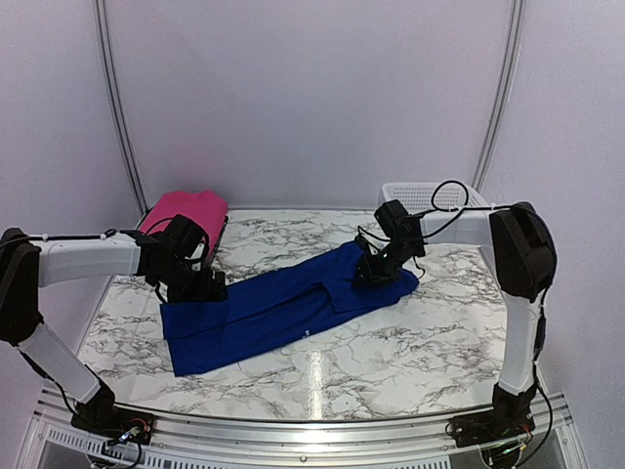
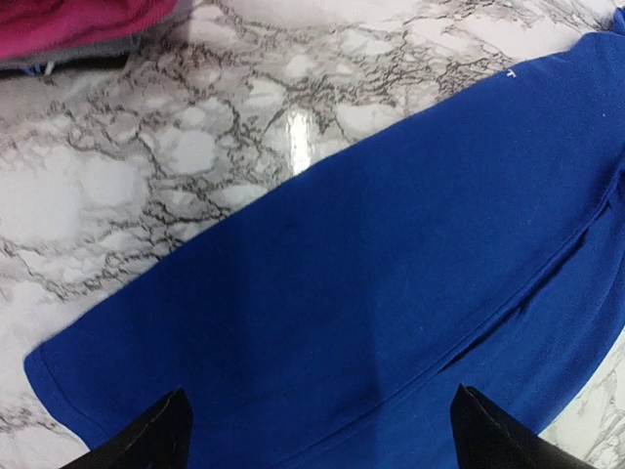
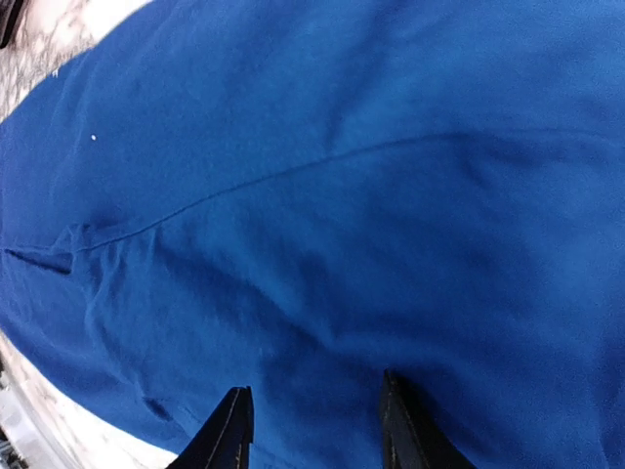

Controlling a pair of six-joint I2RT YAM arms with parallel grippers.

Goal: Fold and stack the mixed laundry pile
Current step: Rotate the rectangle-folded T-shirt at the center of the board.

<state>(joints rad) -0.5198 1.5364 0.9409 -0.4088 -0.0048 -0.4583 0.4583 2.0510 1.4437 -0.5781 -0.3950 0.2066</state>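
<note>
- White-walled booth, marble-pattern desk [image 1: 420, 332]; white mesh basket [image 1: 410, 192] at back right.
- Blue garment [image 1: 283, 308] lies flat, diagonal across desk centre. It's long & narrow and looks doubled lengthwise, w/ a seam or fold edge running along it.
- Pink garment [image 1: 186, 210] sits folded at back-left corner, apart from the blue.
- Left fingers [image 1: 207, 286] spread wide, nothing between them, low over the blue's left end.
- Right fingers [image 1: 368, 276] abt half-closed, tips down at the blue's right end; can't tell if cloth is pinched.
- Handling, my guess: light, soft knit, no stiffness. It'll sag & drape when lifted, and a one-point grab will bunch it. Matte fabric prob won't slip from the fingers but may drag a bit on the polished desk.
- Best hold: both short ends at once. Pinch thru all layers at edge/corners, not mid-panel, so the layers don't shift.
- Not fragile; main risk = catching the top layer only.
</note>
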